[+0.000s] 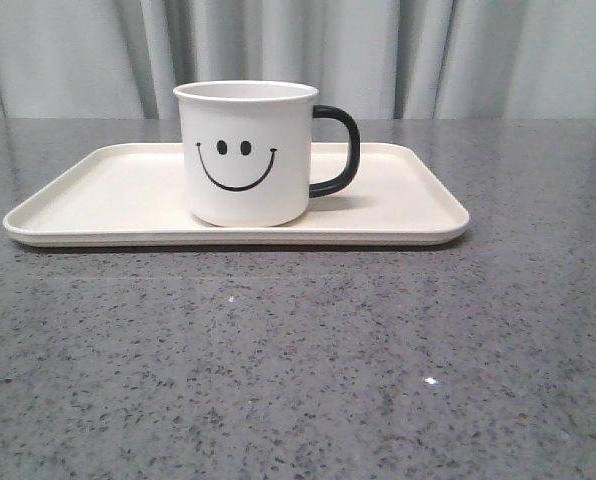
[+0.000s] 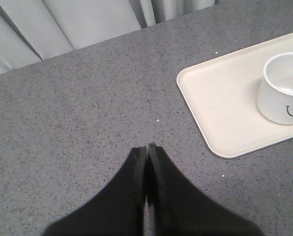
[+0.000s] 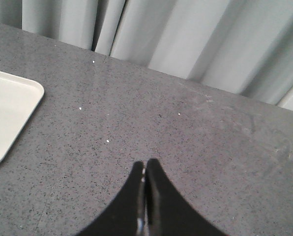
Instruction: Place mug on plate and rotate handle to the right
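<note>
Judging from the layout, both steps of the task appear complete: the mug (image 1: 245, 153) stands upright on the plate (image 1: 98, 195), near its middle, and the handle (image 1: 338, 150) points to the right in the front view; no further grasp appears necessary, and any next move calls only for keeping both arms clear of the plate.

Left gripper (image 2: 147, 147): jaws pressed together, holding nothing, touching nothing; the plate and mug lie well apart from the jaws, ahead and off to one side, over bare desk (image 2: 87, 113).

Right gripper (image 3: 145, 164): jaws likewise closed tip to tip and empty; only a plate corner shows, well apart from the jaws; the mug is not visible in that view.
</note>
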Robot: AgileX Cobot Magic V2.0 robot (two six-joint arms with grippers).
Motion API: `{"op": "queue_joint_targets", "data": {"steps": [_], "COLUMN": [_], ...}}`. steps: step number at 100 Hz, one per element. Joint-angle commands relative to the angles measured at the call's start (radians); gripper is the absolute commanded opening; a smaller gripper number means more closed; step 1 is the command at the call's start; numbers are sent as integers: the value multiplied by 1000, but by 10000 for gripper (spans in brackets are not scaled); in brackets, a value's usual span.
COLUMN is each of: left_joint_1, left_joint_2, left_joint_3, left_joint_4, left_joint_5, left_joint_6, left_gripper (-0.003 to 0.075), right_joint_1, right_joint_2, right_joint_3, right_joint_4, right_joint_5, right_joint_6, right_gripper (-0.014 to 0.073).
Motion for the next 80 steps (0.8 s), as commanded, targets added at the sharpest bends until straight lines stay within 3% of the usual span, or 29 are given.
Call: {"op": "queue_joint_targets", "data": {"steps": [1, 14, 28, 49, 63, 80], "left_joint_1": [32, 167, 301, 395, 437, 454], "left_joint_2": [-3, -74, -204, -429, -564, -670], "left_joint_3": [-6, 112, 360, 783, 999, 1159], "left_joint_4": [22, -47, -108, -119, -119, -119], "left_joint_5": [-120, -448, -813, -1230, -1376, -1417], "left_joint_6": [-9, 0, 0, 0, 0, 0], "left_gripper": [-20, -20, -20, -20, -20, -20], "right_joint_1": [-6, -6, -6, -6, -6, -6], "right_joint_2": [7, 7, 7, 7, 7, 7], "right_joint_3": [-20, -20, -20, -20, -20, -20], "right_joint_4": [-18, -18, -18, -18, -18, -18], "right_joint_5": [-68, -66, -66, -66, -66, -66], "right_joint_6": [2, 2, 2, 2, 2, 2], "right_gripper": [-111, -111, -111, -111, -111, -111]}}
